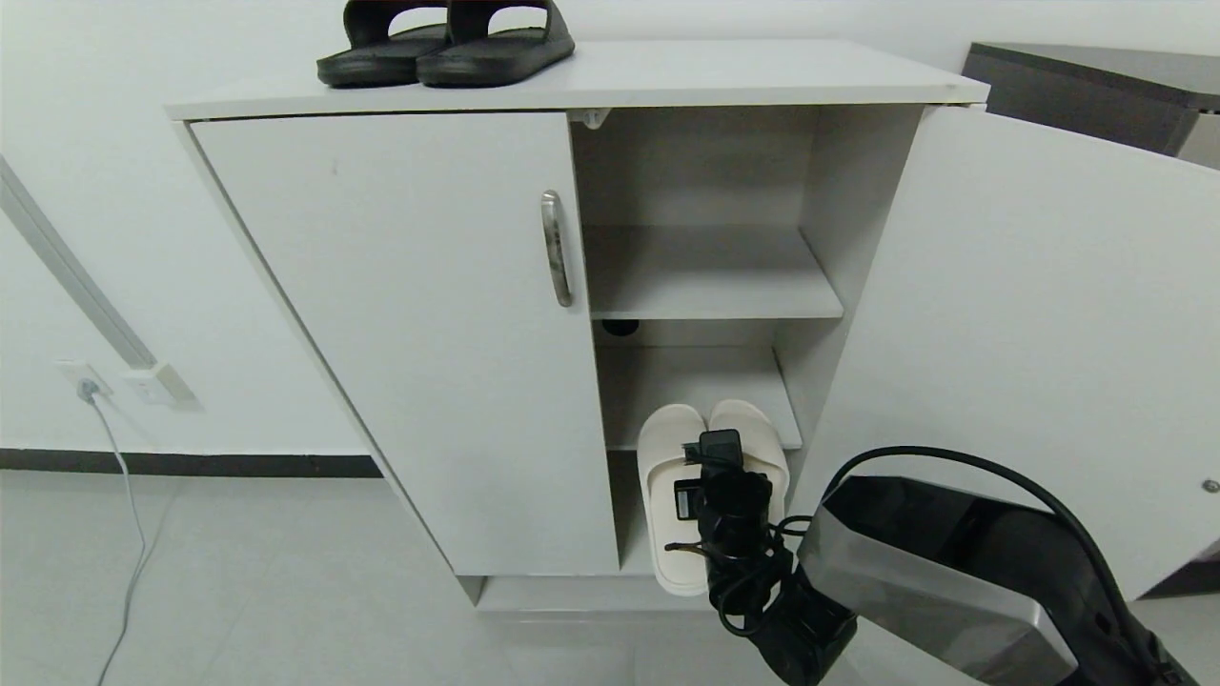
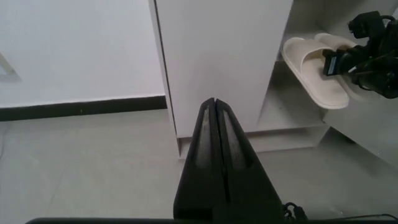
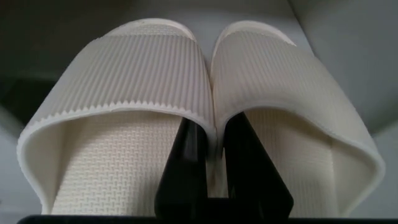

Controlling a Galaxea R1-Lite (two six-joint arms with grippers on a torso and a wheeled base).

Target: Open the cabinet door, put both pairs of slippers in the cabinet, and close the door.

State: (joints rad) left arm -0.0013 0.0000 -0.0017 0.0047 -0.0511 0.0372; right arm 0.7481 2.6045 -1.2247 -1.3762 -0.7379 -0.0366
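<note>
Two black slippers sit on the left of the cabinet top. The left gripper is clenched on nothing. Two white slippers poke toes-first into the cabinet's open lower part. Their inner straps are pinched together in the jaws of the right gripper.

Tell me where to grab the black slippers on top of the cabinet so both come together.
Probably best to pinch the two inner strap walls where the black slippers touch, one jaw inside each arch. Approach from the front: the pair sits side by side near the front edge of the cabinet top, arches opening toward the robot.
</note>
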